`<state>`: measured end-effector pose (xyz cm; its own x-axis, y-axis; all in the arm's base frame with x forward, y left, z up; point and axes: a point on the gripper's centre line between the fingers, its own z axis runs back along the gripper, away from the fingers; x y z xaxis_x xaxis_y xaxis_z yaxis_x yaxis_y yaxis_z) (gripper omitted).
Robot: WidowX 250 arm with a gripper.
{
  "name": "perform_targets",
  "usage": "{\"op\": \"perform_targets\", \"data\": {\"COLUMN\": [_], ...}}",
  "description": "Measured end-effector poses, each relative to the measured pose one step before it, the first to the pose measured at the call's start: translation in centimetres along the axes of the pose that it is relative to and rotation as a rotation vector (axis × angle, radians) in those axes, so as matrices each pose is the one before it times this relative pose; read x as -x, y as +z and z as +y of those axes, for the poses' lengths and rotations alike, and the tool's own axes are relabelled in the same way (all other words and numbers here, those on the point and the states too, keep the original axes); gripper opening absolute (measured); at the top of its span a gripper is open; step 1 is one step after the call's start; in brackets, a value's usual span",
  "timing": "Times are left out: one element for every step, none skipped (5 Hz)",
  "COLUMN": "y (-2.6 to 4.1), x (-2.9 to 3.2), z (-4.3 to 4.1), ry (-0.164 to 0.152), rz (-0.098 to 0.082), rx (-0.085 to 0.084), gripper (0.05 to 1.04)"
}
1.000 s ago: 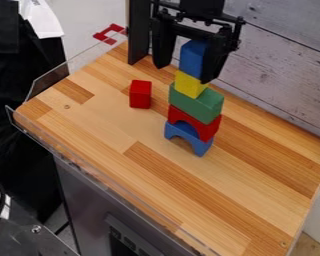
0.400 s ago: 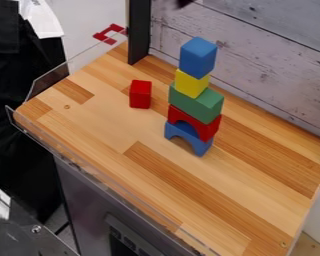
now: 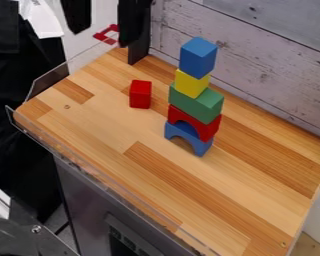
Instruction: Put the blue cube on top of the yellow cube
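Note:
My gripper (image 3: 103,26) is at the top edge, left of the block tower, its two black fingers wide apart with nothing between them. The blue cube (image 3: 197,58) rests on the yellow cube (image 3: 191,83), free of the gripper. Under the yellow cube is a green block (image 3: 196,103), then a red arch (image 3: 193,123) and a blue arch (image 3: 188,137) at the bottom. The tower stands upright.
A small red block (image 3: 140,94) stands on the wooden table (image 3: 89,120) left of the tower. A black post (image 3: 139,47) rises at the back edge, beside a whitewashed plank wall (image 3: 269,75). Clear plastic edging runs along the table's left side.
The gripper was around the blue cube, then rose nearly out of view, and is now at the upper left. The blue cube was let go and stays on the yellow one.

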<state>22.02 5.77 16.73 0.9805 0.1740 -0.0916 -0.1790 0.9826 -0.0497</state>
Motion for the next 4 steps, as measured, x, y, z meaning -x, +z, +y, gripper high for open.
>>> {"op": "perform_targets", "data": {"y": [-2.353,-2.576,-1.314,-0.004], "x": [-1.114,-1.807,-0.83,-0.014], "z": [0.297,0.064,-0.136,0.002], "ry": [-0.0352,-0.0295,-0.0235,-0.0031], "rz": [-0.007,-0.0304,0.003,0.0015], "rx": [0.0037,0.0127,-0.0029,0.0003], "gripper": [1.0,1.0,1.0,1.0]}}
